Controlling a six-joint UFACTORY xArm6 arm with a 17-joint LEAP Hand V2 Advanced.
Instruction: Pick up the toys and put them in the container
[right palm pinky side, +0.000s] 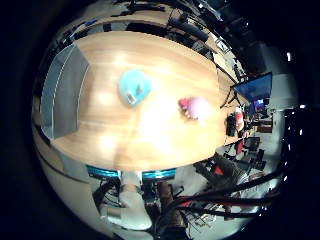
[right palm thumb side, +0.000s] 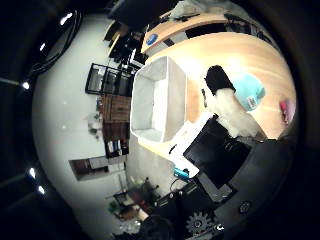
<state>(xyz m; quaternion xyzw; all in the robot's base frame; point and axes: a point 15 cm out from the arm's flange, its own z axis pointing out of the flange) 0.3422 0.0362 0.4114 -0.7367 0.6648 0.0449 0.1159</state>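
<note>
Toys – teal one (right palm pinky side: 134, 87) mid-table, pink one (right palm pinky side: 196, 108) near table (right palm pinky side: 150, 140) edge, container (right palm thumb side: 155, 100) at end, robot hand (right palm thumb side: 225, 107) grip unclear.

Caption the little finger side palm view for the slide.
High above the wooden table: teal plush toy and pink plush toy lie apart, grey fabric container at the table's end.

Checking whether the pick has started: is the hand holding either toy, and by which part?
Nothing is held. The teal toy and the pink toy both lie on the table, far from the hand.
</note>
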